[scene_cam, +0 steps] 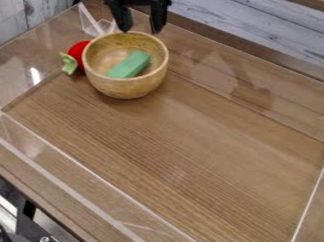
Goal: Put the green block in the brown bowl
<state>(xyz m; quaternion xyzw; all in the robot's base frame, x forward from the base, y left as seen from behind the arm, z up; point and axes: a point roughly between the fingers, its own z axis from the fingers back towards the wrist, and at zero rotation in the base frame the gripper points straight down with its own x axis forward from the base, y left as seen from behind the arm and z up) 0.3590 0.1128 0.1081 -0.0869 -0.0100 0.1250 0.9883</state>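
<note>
The green block lies flat inside the brown bowl, tilted slightly against the bowl's inner wall. The bowl stands at the upper left of the wooden table. My gripper hangs just above the bowl's far rim, pointing down, its dark fingers spread open with nothing between them. It is clear of the block.
A small red toy with a green leafy bit rests against the bowl's left side. A clear plastic wall borders the table's left and front edges. Grey planks run behind the table.
</note>
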